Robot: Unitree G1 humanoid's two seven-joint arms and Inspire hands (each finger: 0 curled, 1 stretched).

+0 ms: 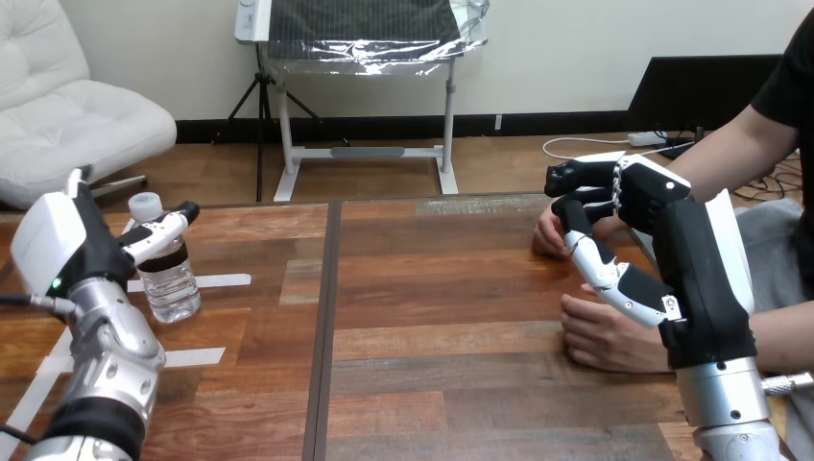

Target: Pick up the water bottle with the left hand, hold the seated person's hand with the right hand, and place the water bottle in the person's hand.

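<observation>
Head view, water bottle [171, 284] upright, cap up, left hand [69, 242] touching

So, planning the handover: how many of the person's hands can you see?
2: the farther hand, partly behind the robot's right hand; the nearer hand, on the table beside it.

Water bottle [171, 285], tape strips [226, 281] on wooden table [432, 317]

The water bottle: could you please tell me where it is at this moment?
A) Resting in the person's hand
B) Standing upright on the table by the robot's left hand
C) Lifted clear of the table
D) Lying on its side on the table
B: the water bottle stands upright on the table, its cap on top, right by the left hand.
</observation>
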